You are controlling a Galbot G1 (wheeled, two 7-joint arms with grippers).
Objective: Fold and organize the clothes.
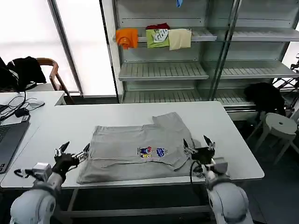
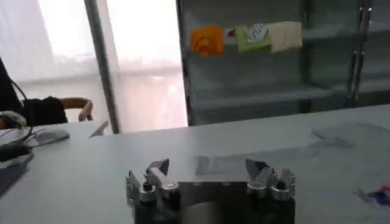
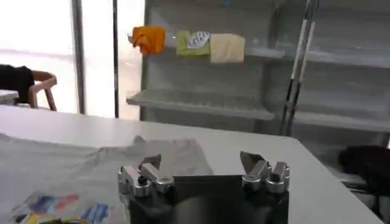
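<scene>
We are hovering left gripper, right gripper wide open, empty, at grey T-shirt side hems near table front edge; pinching both hems evenly should keep fold square.

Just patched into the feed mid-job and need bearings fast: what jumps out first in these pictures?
A light grey T-shirt lies spread on the white table, its multicoloured chest print facing up. The left gripper hovers open at the shirt's left edge, and the right gripper hovers open at its right edge. Behind, orange, green and cream garments hang on a shelf.
</scene>
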